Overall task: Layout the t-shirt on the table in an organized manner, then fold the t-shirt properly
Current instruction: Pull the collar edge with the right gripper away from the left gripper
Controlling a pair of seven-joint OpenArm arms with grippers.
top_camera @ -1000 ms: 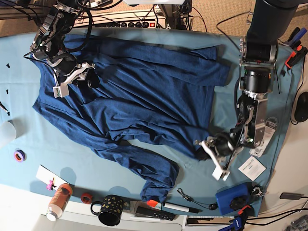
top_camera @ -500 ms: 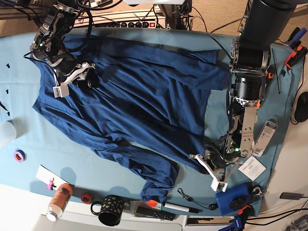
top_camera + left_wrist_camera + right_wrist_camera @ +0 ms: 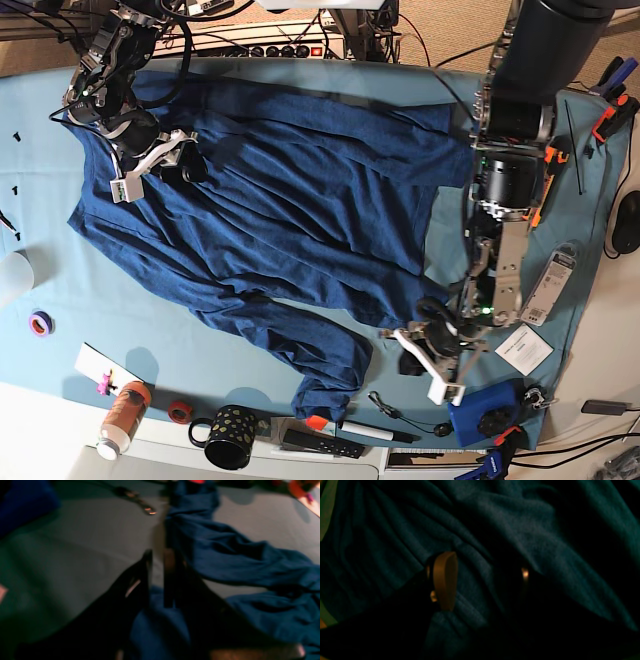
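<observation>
Your left gripper [image 3: 425, 362], at the t-shirt's [image 3: 290, 200] five o'clock corner, jaws slightly parted on fabric — grip unclear. Right gripper [image 3: 150, 165] spread open over shirt.

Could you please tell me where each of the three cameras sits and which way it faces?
Base: mounted overhead, looking down on the table and the t-shirt; both arms show.
Left wrist: rides the left arm, facing along the left hand at a sleeve and teal cloth; dark blurred fingers show.
Right wrist: rides the right arm, facing down past the right hand onto wrinkled fabric; one tan pad shows.
Shared: all three see the t-shirt.
</observation>
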